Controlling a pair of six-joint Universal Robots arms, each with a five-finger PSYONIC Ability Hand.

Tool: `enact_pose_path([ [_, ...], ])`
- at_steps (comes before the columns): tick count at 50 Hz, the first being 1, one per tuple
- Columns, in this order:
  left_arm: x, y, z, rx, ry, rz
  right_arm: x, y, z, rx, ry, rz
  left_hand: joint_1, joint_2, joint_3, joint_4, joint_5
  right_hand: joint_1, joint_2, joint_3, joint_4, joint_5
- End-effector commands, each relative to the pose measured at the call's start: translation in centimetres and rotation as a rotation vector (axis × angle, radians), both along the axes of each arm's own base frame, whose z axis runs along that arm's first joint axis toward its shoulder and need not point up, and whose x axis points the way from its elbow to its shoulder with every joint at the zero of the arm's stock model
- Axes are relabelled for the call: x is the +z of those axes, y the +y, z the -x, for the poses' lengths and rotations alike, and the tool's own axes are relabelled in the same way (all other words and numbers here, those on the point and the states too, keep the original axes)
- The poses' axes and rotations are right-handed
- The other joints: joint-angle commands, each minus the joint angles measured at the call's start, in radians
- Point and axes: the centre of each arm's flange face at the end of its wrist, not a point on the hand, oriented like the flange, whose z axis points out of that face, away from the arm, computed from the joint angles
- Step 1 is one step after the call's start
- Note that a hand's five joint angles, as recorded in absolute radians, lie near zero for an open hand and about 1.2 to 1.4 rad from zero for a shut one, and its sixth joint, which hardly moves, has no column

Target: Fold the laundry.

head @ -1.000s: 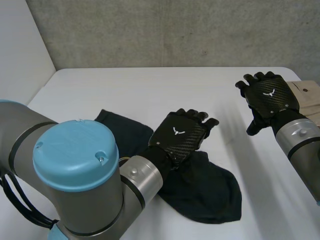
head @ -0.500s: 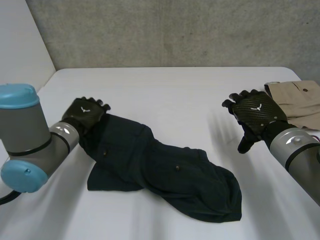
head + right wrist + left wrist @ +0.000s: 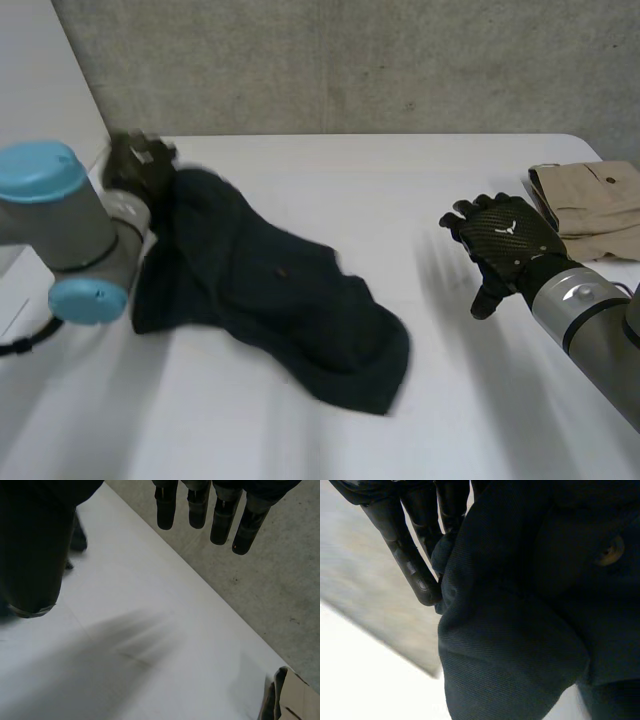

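Observation:
A dark navy garment lies crumpled across the left half of the white table. My left hand is at its far left end, raised over the table's left edge. Along that palm, the fingers curl round a bunched fold of the navy cloth, and a small button shows on the fabric. My right hand hovers over the right side of the table, well apart from the garment. Its fingers are straight and spread, with nothing in them.
A folded beige garment rests at the table's right edge, just behind my right hand; its corner lies below that hand. Bare table stretches between the two hands. A concrete wall stands behind the table.
My left hand has closed on the garment's left end and pulled it back and to the left; the whole cloth has slid that way. My right hand has dropped slightly.

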Motion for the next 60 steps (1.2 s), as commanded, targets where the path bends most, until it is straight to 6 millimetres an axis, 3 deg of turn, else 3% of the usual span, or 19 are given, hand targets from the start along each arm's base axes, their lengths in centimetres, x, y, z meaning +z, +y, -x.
enact_pose_path([
  [1,8.5,2.8,4.2,-0.215,0.108,0.276,-0.1,-0.2,0.0,-0.008,-0.004,-0.002,0.264,0.217,0.263,0.201,0.351,-0.029,-0.044,-0.039,-0.057,-0.067],
  [4,9.6,5.9,7.6,-0.398,0.169,0.275,0.2,-0.5,0.2,-0.032,-0.006,0.006,0.264,0.217,0.263,0.201,0.351,-0.029,-0.044,-0.039,-0.057,-0.067],
  [7,9.1,8.4,9.8,-0.503,0.192,0.237,0.5,-0.9,0.7,-0.073,-0.004,0.020,0.264,0.217,0.263,0.201,0.351,-0.029,-0.044,-0.039,-0.057,-0.067],
  [11,6.7,12.6,12.6,-0.609,0.178,0.127,1.1,-0.9,0.9,-0.082,-0.008,0.038,0.264,0.217,0.263,0.201,0.351,-0.029,-0.044,-0.039,-0.057,-0.067],
  [15,3.0,17.4,14.7,-0.713,0.139,-0.037,1.5,-1.0,1.0,-0.087,-0.010,0.054,0.264,0.217,0.263,0.201,0.351,-0.029,-0.044,-0.039,-0.057,-0.067],
  [16,1.7,19.7,15.4,-0.761,0.127,-0.101,1.6,-1.2,1.1,-0.093,-0.010,0.057,0.255,0.209,0.255,0.193,0.342,-0.029,-0.044,-0.039,-0.057,-0.067],
  [18,0.8,21.8,15.8,-0.802,0.122,-0.157,1.8,-1.7,1.7,-0.116,-0.011,0.063,-0.060,-0.106,-0.060,-0.123,0.027,-0.029,-0.044,-0.039,-0.057,-0.067],
  [19,0.4,22.8,16.0,-0.821,0.121,-0.186,1.8,-1.9,1.8,-0.122,-0.012,0.064,-0.329,-0.375,-0.329,-0.392,-0.242,-0.029,-0.044,-0.039,-0.057,-0.067],
  [20,-0.1,24.2,16.2,-0.844,0.115,-0.213,1.9,-2.2,2.1,-0.132,-0.012,0.066,-0.736,-0.782,-0.736,-0.799,-0.649,-0.029,-0.044,-0.039,-0.057,-0.067],
  [23,-0.1,25.7,16.4,-0.875,0.112,-0.218,2.1,-2.8,2.7,-0.157,-0.017,0.072,-0.936,-0.982,-0.936,-0.999,-0.849,-0.029,-0.044,-0.039,-0.057,-0.067],
  [26,0.4,25.4,16.4,-0.852,0.118,-0.202,2.5,-3.3,3.1,-0.167,-0.022,0.083,-0.954,-1.001,-0.955,-1.017,-0.867,-0.029,-0.044,-0.039,-0.057,-0.067],
  [28,1.5,24.0,16.0,-0.793,0.134,-0.165,2.6,-3.3,3.1,-0.168,-0.021,0.087,-0.954,-1.001,-0.955,-1.017,-0.867,-0.029,-0.044,-0.039,-0.057,-0.067],
  [30,2.6,22.1,15.2,-0.727,0.142,-0.128,2.9,-3.4,3.1,-0.172,-0.020,0.092,-0.951,-0.998,-0.952,-1.014,-0.864,-0.029,-0.044,-0.039,-0.057,-0.067],
  [33,4.0,17.5,12.9,-0.596,0.121,-0.056,3.7,-3.1,3.1,-0.171,-0.029,0.108,-0.948,-0.995,-0.949,-1.011,-0.861,-0.029,-0.044,-0.039,-0.057,-0.067],
  [38,4.2,14.6,11.5,-0.534,0.095,-0.026,4.9,-1.5,3.1,-0.173,-0.080,0.048,-0.940,-0.986,-0.940,-1.002,-0.853,-0.029,-0.044,-0.039,-0.057,-0.067],
  [40,4.0,14.1,11.5,-0.544,0.085,-0.030,4.8,-0.9,3.2,-0.193,-0.142,-0.051,-0.937,-0.983,-0.937,-0.999,-0.850,-0.029,-0.044,-0.039,-0.057,-0.067],
  [48,-0.5,13.8,11.8,-0.709,-0.004,-0.175,2.9,2.0,2.6,-0.141,-0.318,-0.397,-0.937,-0.983,-0.937,-0.999,-0.850,-0.029,-0.044,-0.039,-0.057,-0.067],
  [54,-2.8,13.0,10.9,-0.717,-0.118,-0.235,1.3,3.4,2.6,-0.119,-0.366,-0.526,-0.910,-0.957,-0.911,-0.973,-0.823,-0.029,-0.044,-0.039,-0.057,-0.067],
  [60,-3.4,13.2,10.4,-0.712,-0.163,-0.278,-0.1,4.7,2.8,-0.134,-0.367,-0.613,-0.685,-0.731,-0.685,-0.747,-0.598,-0.029,-0.044,-0.039,-0.057,-0.067],
])
